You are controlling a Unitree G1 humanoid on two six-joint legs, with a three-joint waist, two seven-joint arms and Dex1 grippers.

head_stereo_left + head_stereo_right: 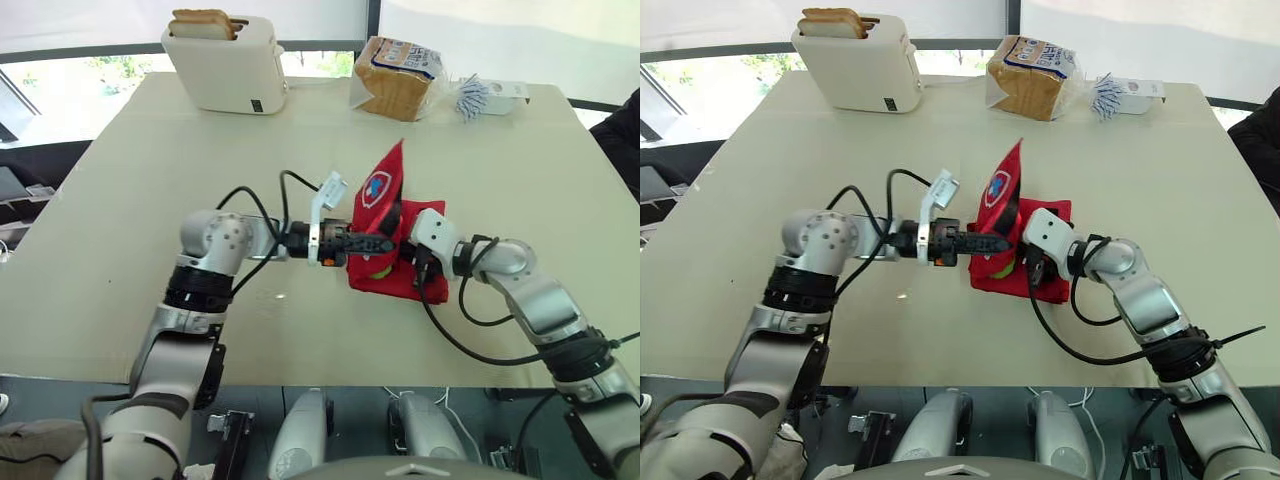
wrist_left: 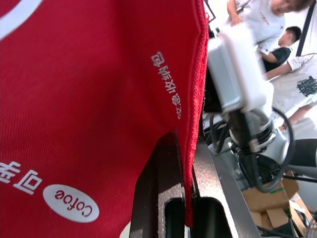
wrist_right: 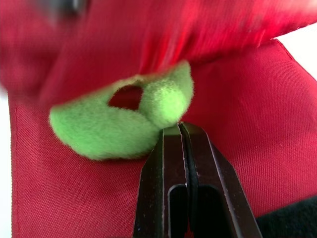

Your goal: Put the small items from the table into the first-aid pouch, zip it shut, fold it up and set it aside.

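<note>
Centre of the table (image 1: 120, 200), and the action is all on the one red pouch (image 1: 385, 200). The left gripper (image 1: 385, 243) comes in from 9 o'clock. Its fingers are clamped on the edge of the pouch's flap, and in the left wrist view the red hem runs straight down between them. That grip stands the flap up towards 12 o'clock, and my read is that this opens the mouth so the other arm can get inside.

The right gripper (image 3: 180, 128) reaches in from 4 o'clock, low under that raised flap. Its two fingers are pressed together with no gap, and the tips are right against a fuzzy green piece (image 3: 119, 129) lying on the lower red panel. I can't tell whether they have nipped a bit of the fuzz or are just nudging it. Either way it looks like a push deeper into the pouch, so the loading step is under way, with zipping and folding to come.

Now the count:
- One pouch and one green piece.
- Two grippers, both closed.
- One toaster (image 1: 228, 62) at the far edge at 11 o'clock, with two slices (image 1: 203, 22) poking out.
- One bread bag (image 1: 398, 76) at 1 o'clock.
- One small bundle of blue-and-white packets (image 1: 473, 97) just beside the bag, further round towards 2.

All of these sit well apart from the pouch.
</note>
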